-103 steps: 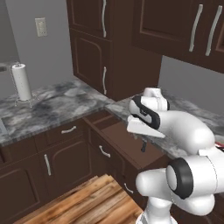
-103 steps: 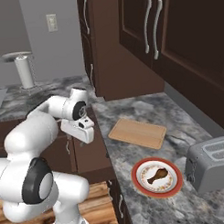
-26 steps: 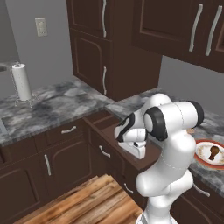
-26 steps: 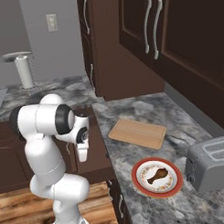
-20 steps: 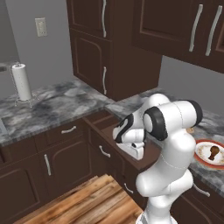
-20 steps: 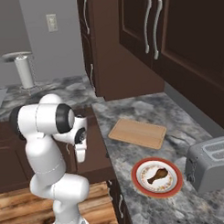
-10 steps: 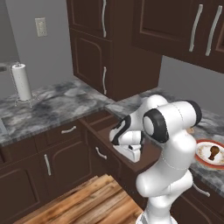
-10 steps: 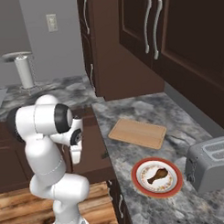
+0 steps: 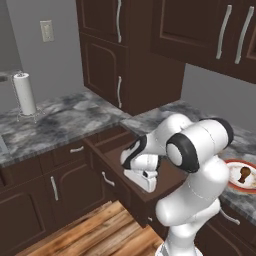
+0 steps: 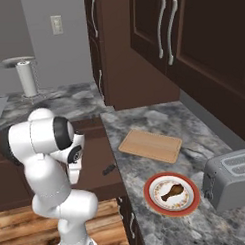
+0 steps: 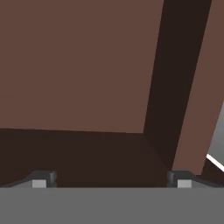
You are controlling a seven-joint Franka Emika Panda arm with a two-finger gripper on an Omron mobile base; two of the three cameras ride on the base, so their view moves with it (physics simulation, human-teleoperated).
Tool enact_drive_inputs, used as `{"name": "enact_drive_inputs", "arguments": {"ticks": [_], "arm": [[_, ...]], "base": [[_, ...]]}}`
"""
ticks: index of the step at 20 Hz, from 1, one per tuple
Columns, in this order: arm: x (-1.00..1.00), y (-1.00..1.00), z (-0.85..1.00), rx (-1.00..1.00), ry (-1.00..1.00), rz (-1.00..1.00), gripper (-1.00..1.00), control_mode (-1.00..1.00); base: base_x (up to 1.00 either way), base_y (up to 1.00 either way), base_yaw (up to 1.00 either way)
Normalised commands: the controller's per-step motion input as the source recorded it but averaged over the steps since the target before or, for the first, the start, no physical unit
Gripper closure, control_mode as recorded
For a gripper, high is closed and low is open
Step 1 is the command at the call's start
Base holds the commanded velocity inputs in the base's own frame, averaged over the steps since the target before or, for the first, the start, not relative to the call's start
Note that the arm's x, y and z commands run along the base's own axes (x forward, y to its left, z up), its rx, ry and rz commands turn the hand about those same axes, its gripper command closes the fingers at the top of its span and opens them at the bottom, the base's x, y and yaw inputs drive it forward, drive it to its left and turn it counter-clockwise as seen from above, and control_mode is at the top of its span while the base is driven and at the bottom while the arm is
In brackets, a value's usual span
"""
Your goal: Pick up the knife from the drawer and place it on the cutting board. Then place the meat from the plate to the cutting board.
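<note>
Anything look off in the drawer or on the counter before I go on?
Nothing stands out. The knife lies flat in the open drawer, the meat sits on the plate, and the cutting board lies flat on the counter.

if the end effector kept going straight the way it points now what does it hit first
Most likely the bare wooden floor of the open drawer. The end effector points down into it with fingers spread, and the knife lies off to one side, though depth is unclear.
</note>
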Motion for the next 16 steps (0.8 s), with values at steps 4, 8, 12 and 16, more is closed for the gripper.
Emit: {"name": "enact_drive_inputs", "arguments": {"ticks": [4, 8, 12, 16], "arm": [[-0.5, 0.43, -0.04, 0.07, 0.0, 0.0, -1.0, -1.0], [-0.5, 0.46, -0.05, 0.06, 0.0, 0.0, -1.0, -1.0], [-0.47, 0.46, 0.0, 0.05, 0.0, 0.0, -1.0, -1.0], [-0.49, 0.47, 0.0, 0.03, 0.0, 0.0, -1.0, -1.0]], "base": [[0.0, 0.0, 0.0], [0.0, 0.0, 0.0], [0.0, 0.0, 0.0], [0.0, 0.0, 0.0]]}}
